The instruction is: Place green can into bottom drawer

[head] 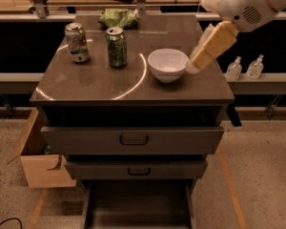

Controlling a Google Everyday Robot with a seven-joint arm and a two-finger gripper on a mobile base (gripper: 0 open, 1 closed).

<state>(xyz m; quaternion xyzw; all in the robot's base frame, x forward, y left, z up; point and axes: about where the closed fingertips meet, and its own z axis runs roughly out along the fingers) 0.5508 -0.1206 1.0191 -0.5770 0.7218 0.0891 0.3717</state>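
The green can (117, 47) stands upright on the cabinet top (95, 82), left of centre and toward the back. The bottom drawer (138, 205) is pulled open at the foot of the cabinet, and what shows of it holds nothing. My gripper (193, 67) is at the tip of the cream arm link that reaches down from the upper right. It hangs just right of the white bowl (168, 64), well to the right of the green can.
A paler silver-white can (77, 42) stands left of the green can. A green chip bag (118, 18) lies behind them. Two wider drawers (133, 140) with black handles are shut. A cardboard box (38, 162) sits on the floor at left. Two clear bottles (244, 67) stand at right.
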